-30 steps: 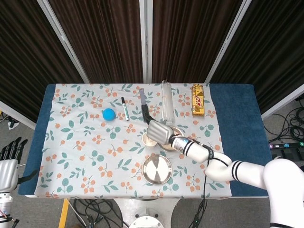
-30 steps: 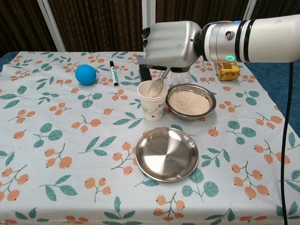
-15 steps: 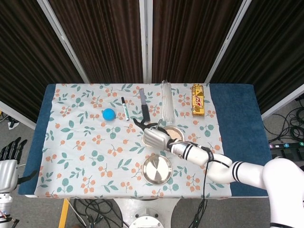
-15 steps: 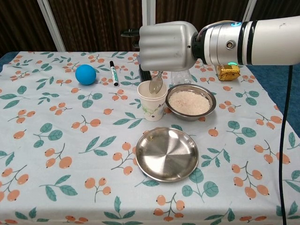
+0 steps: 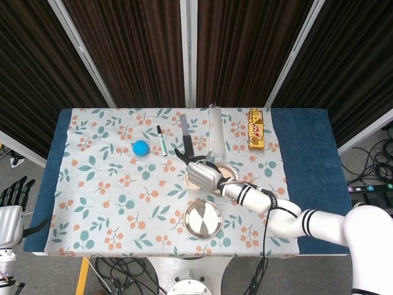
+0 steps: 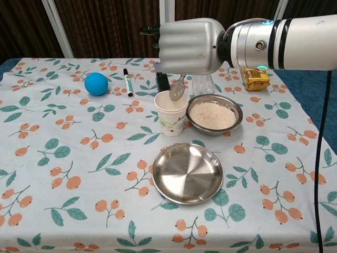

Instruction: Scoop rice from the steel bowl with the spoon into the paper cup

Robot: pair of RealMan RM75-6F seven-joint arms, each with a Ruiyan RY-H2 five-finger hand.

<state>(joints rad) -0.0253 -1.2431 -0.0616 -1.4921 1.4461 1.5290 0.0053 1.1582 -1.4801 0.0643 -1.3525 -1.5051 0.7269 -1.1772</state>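
Note:
My right hand [image 6: 189, 46] [image 5: 204, 173] holds a metal spoon [image 6: 176, 90], whose bowl hangs just above the rim of the white paper cup [image 6: 171, 114]. In the head view the hand hides most of the cup [image 5: 190, 180]. The steel bowl of rice [image 6: 215, 114] [image 5: 225, 171] stands directly to the right of the cup, touching or nearly touching it. My left hand [image 5: 12, 209] hangs off the table's left edge, fingers apart, holding nothing.
An empty steel plate [image 6: 188, 173] lies in front of the cup. A blue ball [image 6: 96, 83], a marker [image 6: 128, 81], a dark flat tool [image 5: 185, 136], a clear container [image 5: 214, 132] and a gold snack bar [image 6: 255, 79] sit further back.
My right hand has risen slightly and the spoon's bowl has lifted from inside the cup to just above its rim. The left hand has not moved.

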